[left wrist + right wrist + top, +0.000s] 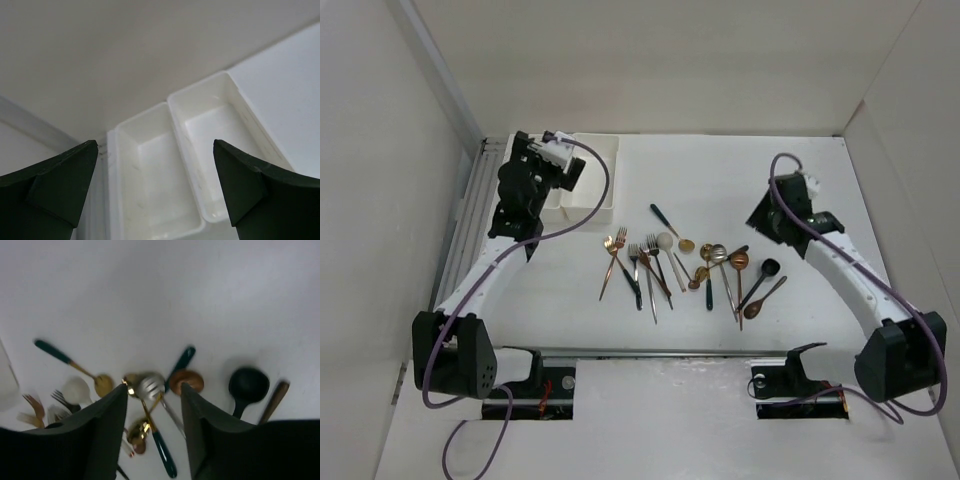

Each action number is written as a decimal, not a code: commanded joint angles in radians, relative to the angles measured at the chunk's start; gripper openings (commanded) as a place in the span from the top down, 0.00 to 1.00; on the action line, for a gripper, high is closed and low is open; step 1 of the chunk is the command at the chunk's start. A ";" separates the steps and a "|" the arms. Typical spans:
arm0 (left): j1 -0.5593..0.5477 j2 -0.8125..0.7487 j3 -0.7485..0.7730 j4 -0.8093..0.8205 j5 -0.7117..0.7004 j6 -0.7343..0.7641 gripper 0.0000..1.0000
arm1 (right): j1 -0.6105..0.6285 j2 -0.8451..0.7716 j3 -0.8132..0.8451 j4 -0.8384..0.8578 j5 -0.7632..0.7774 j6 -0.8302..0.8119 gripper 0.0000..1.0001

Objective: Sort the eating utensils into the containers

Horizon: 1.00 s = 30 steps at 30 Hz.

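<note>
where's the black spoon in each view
Top external: black spoon near the right end of the utensil spread.
Left wrist: not in it; only the white bins show.
Right wrist: right of centre.
Shared landmark: the copper spoon bowl just left of it in both.

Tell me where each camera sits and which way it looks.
Top external: fixed above and behind the robot, looking down at the table, utensils and bins; left arm and right arm show.
Left wrist: on the left arm, facing the bins; open left hand frames the view.
Right wrist: on the right arm, looking down at the utensils; right hand shows.
Shared: top and left wrist see the bins.
</note>
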 commanded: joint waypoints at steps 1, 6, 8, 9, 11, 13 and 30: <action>-0.019 -0.019 -0.014 -0.184 0.038 -0.033 0.00 | 0.041 0.021 -0.124 -0.078 -0.154 0.243 0.52; -0.019 -0.051 -0.061 -0.253 0.158 -0.123 0.00 | 0.041 0.046 -0.170 -0.186 -0.105 0.307 0.55; -0.019 -0.062 -0.086 -0.253 0.146 -0.148 0.00 | 0.041 0.035 -0.198 -0.208 -0.094 0.343 0.55; -0.019 -0.071 -0.095 -0.241 0.146 -0.157 0.00 | 0.041 0.035 -0.222 -0.222 -0.074 0.361 0.54; -0.019 -0.082 -0.107 -0.241 0.133 -0.166 0.00 | 0.041 0.024 -0.244 -0.231 -0.060 0.372 0.48; -0.019 -0.082 -0.118 -0.241 0.133 -0.166 0.00 | 0.032 0.039 -0.253 -0.231 -0.060 0.363 0.42; -0.019 -0.071 -0.097 -0.232 0.086 -0.183 0.00 | -0.005 0.256 -0.133 -0.231 0.070 0.318 1.00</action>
